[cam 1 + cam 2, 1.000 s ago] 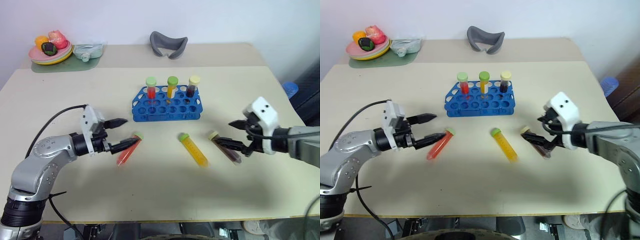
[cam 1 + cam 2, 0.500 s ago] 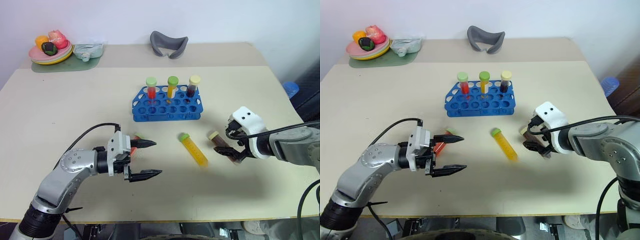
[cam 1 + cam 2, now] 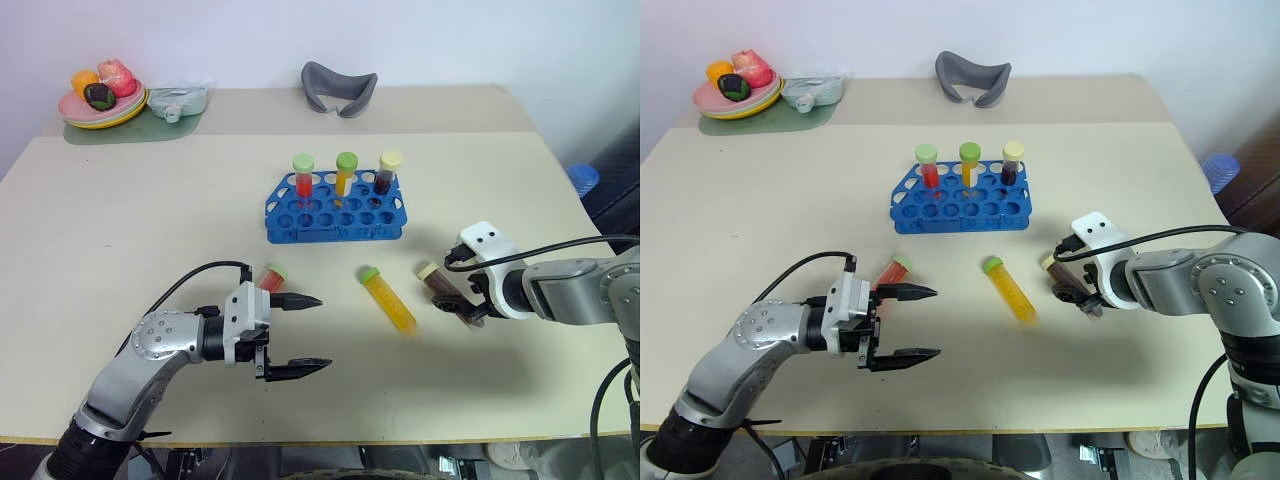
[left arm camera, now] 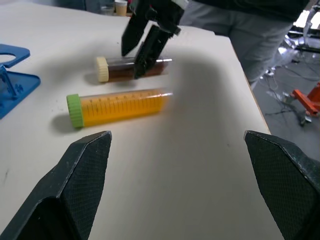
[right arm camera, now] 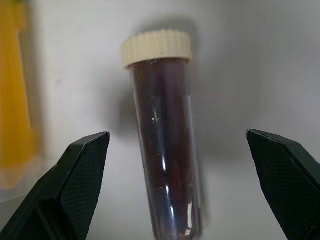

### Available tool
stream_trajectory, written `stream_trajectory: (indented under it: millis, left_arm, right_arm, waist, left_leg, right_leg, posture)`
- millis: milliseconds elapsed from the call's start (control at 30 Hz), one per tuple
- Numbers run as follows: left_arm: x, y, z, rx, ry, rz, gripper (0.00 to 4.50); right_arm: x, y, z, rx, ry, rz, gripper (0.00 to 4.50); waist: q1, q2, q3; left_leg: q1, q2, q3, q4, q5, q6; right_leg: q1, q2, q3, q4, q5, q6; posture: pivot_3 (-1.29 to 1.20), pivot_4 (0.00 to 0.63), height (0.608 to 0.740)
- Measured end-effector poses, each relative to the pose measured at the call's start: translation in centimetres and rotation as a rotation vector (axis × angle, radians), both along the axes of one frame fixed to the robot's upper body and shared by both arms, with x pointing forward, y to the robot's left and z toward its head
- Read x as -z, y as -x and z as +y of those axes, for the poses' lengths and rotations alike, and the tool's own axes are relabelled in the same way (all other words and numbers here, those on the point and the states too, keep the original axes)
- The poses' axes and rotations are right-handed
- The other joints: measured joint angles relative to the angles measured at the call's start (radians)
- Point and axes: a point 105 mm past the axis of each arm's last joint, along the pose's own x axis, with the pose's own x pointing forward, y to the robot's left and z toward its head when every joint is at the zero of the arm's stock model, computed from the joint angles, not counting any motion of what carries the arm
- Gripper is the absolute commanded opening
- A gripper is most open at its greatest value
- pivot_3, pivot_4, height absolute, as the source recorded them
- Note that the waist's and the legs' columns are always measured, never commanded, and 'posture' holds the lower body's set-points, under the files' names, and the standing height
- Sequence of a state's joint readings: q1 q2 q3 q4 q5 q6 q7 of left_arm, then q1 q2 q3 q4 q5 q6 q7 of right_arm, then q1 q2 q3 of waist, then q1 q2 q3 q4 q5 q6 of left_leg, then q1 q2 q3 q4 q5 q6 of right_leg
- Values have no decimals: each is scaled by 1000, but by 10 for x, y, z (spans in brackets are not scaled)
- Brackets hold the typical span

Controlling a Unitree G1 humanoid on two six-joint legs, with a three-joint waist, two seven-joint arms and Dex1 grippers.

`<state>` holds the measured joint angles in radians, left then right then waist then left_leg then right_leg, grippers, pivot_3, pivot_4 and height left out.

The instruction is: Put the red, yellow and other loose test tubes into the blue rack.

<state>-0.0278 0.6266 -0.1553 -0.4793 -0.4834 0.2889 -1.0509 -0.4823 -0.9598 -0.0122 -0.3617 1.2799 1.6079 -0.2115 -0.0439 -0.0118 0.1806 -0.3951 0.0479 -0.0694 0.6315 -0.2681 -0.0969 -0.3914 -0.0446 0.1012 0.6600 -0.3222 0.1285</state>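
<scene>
On the table's (image 3: 120, 230) right, we straddled the dark tube (image 5: 165, 145) with our right pincer (image 3: 468, 303) spread, ready to clamp; left pincer (image 3: 297, 335) gaped idle.

No words, brands or numbers can be read anywhere. The yellow tube (image 4: 120, 105) bears fine graduation lines along its side, but no figures beside them can be made out. The dark tube (image 5: 165, 145) has only small pale marks on its wall, too faint to tell as letters
</scene>
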Motion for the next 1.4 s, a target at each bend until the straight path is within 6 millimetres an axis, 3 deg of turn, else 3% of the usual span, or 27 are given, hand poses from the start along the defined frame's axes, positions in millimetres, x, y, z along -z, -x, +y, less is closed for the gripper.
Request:
stream_trajectory:
  millis: [367,500,733,833,933,967,1267,1400]
  left_arm:
    - [3,3,2,8,1,13,4351]
    - [2,1,1,1,1,19,4500]
    - [-2,-3,-1,-10,-4,13,4500]
    - [-3,-3,-1,-11,-7,17,4500]
    - [-4,-4,-1,-15,-5,19,4500]
    - [-4,-4,-2,-15,-2,24,4500]
    - [-10,-8,-2,-34,5,22,4500]
    - [-18,-17,9,-108,22,0,4500]
  right_arm:
    - [4,-8,5,-5,31,20,4500]
    - [4,-9,7,-13,25,27,3327]
    - [4,-11,7,-13,32,23,3327]
    - [4,-11,8,-17,26,26,2408]
    - [4,-11,8,-21,26,24,1000]
    - [4,-11,9,-22,28,22,823]
    - [2,-13,12,-40,36,8,823]
    - [-33,-20,43,-206,-10,-199,823]
  waist:
    - [1,0,0]
    - [0,0,0]
    - [-1,0,0]
    - [0,0,0]
    - [0,0,0]
    - [0,0,0]
    - [-1,0,0]
    - [-1,1,1]
  left_leg:
    - [0,0,0,0,0,0]
    - [0,0,0,0,0,0]
    - [0,0,0,0,0,0]
    - [0,0,0,0,0,0]
    - [0,0,0,0,0,0]
    - [0,0,0,0,0,0]
    - [0,0,0,0,0,0]
    - [-2,0,0,-1,0,0]
  right_leg:
    - [0,0,0,0,0,0]
    - [0,0,0,0,0,0]
    - [0,0,0,0,0,0]
    - [0,0,0,0,0,0]
    - [0,0,0,0,0,0]
    - [0,0,0,0,0,0]
    - [0,0,0,0,0,0]
    - [-4,1,0,1,0,0]
  posture:
    - [0,150,740]
    - [0,150,740]
    - [0,150,740]
    - [0,150,740]
    - [0,150,740]
    - [0,150,740]
    - [0,150,740]
    - [0,150,740]
